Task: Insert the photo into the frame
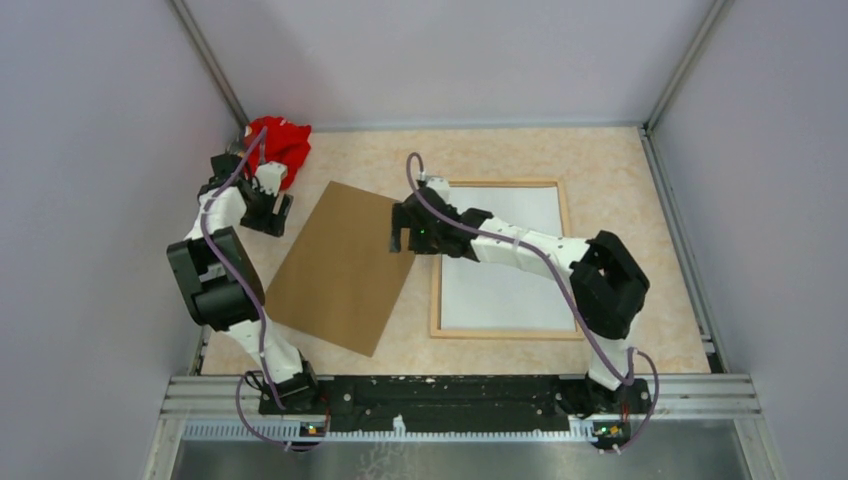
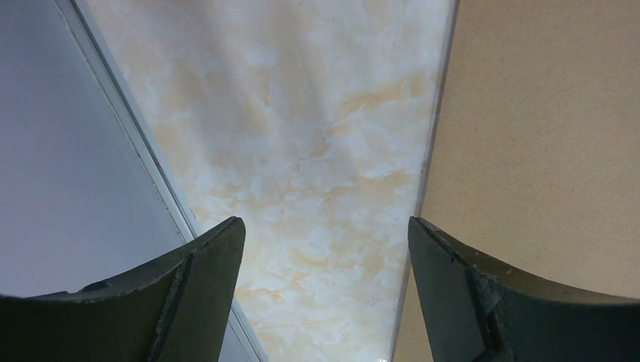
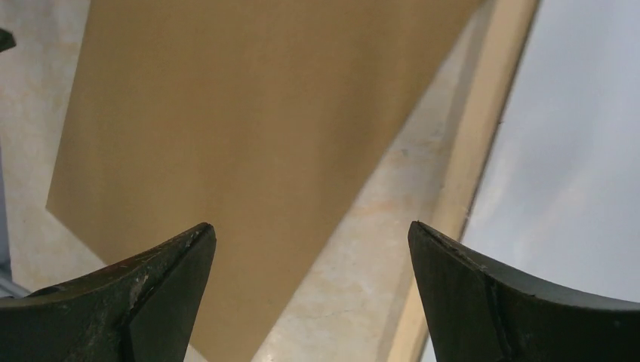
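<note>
Right claw (image 3: pixel 312 226) spread, just left of frame (image 1: pixel 437 292), left claw (image 2: pixel 326 226) spread too

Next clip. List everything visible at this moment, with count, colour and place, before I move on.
frame: one, light wood, flat on the table's right half.
white sheet: one, white, lying inside the frame; no print visible.
cardboard board: one, brown, flat left of the frame, turned askew.
cloth: one, red, bunched at the far left corner.
table: one, beige marbled, under everything.
left pincer: one, black, open, empty, over bare table beside the board's edge.
right pincer: one, black, open, empty, over the gap between board and frame.
</note>
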Robot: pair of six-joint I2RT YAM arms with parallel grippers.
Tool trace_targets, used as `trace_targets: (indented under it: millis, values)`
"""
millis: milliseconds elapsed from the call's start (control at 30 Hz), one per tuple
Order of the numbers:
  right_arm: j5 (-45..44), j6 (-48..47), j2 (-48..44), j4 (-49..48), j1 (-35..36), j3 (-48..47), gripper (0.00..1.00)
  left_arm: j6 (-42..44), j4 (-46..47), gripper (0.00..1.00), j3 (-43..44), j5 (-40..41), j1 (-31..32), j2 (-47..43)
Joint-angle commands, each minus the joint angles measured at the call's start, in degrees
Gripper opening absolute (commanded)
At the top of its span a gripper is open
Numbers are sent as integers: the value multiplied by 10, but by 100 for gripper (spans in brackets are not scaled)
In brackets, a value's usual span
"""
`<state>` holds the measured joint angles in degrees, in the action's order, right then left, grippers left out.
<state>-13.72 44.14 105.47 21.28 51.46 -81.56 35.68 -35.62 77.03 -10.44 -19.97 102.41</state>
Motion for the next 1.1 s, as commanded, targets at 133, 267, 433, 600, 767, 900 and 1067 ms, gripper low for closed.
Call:
trace_targets:
  millis: [133,267,433,600,767,900,1067]
  values:
    - [24,29,19,26,32,-18,97,29,18,85,-48,21,-4,-2]
    - [52,32,23,21,33,-18,94,29,19,86,-51,17,-12,6]
    - [78,66,53,19,37,-24,93,38,27,79,-47,28,-28,26]
    - [86,99,74,-2,37,-13,94,33,52,74,-63,25,-27,36]
    - [77,117,106,-8,37,-27,93,6,63,69,-75,0,-20,58]
    - [77,146,136,-6,36,-33,93,-10,71,67,-89,-16,-13,68]
    - [109,185,168,-51,34,-26,93,-18,48,66,-88,-47,-4,75]
